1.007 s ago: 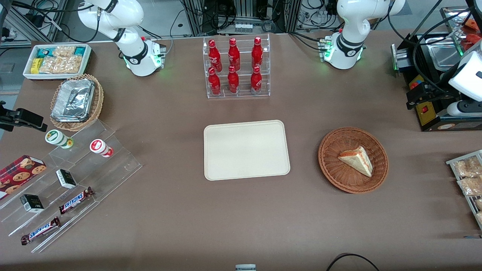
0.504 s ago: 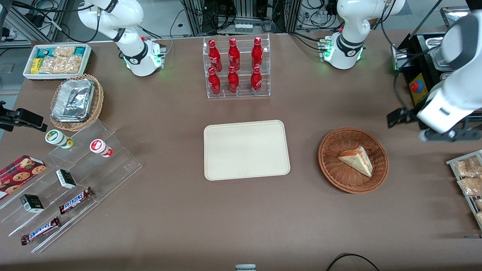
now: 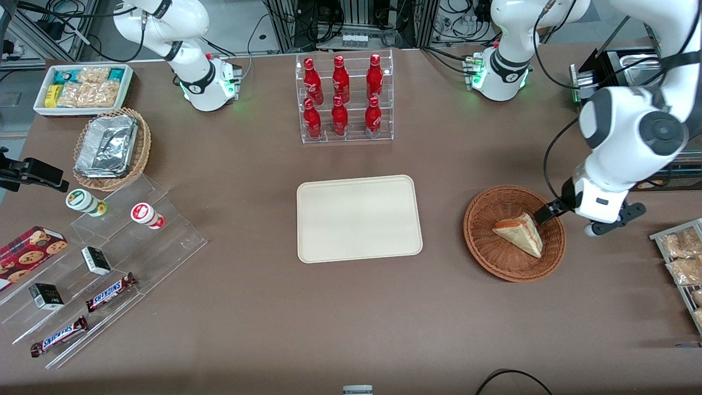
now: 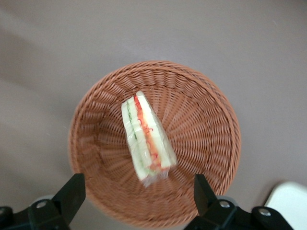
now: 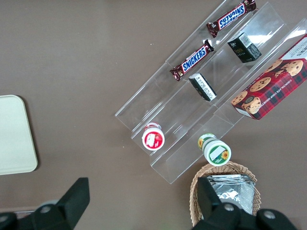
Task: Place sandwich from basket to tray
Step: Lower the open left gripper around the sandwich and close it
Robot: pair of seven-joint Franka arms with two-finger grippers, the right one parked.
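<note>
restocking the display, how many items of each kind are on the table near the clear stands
red bottles: 6
snickers bars: 2
small dark boxes: 2
round-lidded cups: 2
cookie box: 1
total: 13
gripper hangs over the basket rim, open.

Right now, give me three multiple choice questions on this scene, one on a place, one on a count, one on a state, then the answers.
1. Where is the sandwich?
A in the basket
B on the tray
C on the bare table

2. How many red bottles stand in the clear rack?
A four
B six
C eight

3. How is the gripper?
A shut on the sandwich
B open above the basket
C resting on the tray

Answers: 1 A, it lies on the wicker. 2 B, two rows of three. 3 B, its jaws stand wide apart, holding nothing.
</note>
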